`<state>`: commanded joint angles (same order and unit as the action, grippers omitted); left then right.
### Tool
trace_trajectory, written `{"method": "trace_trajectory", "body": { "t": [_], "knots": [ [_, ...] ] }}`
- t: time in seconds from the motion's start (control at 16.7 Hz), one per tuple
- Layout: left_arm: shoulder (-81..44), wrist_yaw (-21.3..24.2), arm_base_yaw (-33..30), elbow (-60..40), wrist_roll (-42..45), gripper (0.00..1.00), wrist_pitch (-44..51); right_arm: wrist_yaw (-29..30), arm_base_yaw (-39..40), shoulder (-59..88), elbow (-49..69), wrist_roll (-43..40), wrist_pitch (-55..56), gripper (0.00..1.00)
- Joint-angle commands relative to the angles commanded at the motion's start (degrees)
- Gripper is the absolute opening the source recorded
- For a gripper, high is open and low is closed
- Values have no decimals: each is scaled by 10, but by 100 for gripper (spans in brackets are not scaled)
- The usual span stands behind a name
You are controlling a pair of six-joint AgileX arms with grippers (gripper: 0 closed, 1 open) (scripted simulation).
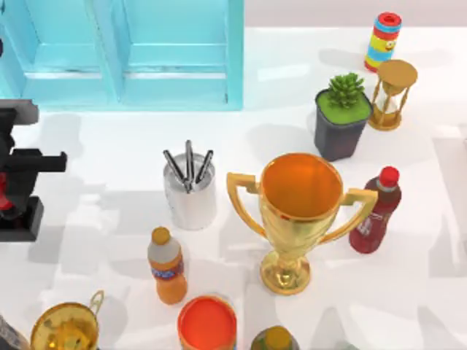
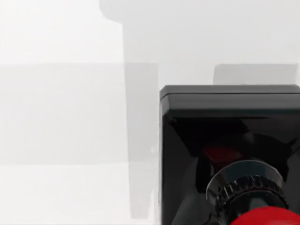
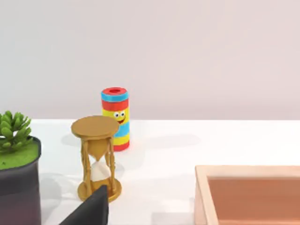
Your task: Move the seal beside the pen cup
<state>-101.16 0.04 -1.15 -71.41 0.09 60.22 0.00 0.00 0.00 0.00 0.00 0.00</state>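
Seal (image 2: 229,154) — black square block, glossy red knob, left hand (image 1: 14,191) grip unclear

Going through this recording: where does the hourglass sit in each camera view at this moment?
Top view: the hourglass stands at the far right of the table, beside the plant pot and just in front of the striped cylinder.
Right wrist view: the hourglass stands just in front of the striped cylinder, with the plant pot beside it.
Left wrist view: this camera faces the seal on the white table instead.
Shared landmark: the striped cylinder.
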Motion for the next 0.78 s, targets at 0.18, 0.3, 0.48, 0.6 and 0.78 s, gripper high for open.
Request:
{"method": "trace_trajectory", "body": {
  "t": [0.18, 0.3, 0.48, 0.6, 0.78],
  "knots": [
    [8, 0, -82, -95, -81, 0, 114, 0, 0, 0, 0, 0, 0, 100],
    [15, 0, -134, -149, -133, 0, 174, 0, 0, 0, 0, 0, 0, 100],
    [26, 0, -178, -193, -176, 0, 219, 0, 0, 0, 0, 0, 0, 100],
    [27, 0, -180, -195, -179, 0, 222, 0, 0, 0, 0, 0, 0, 100],
    [23, 0, -178, -196, -177, 0, 220, 0, 0, 0, 0, 0, 0, 100]
  ]
}}
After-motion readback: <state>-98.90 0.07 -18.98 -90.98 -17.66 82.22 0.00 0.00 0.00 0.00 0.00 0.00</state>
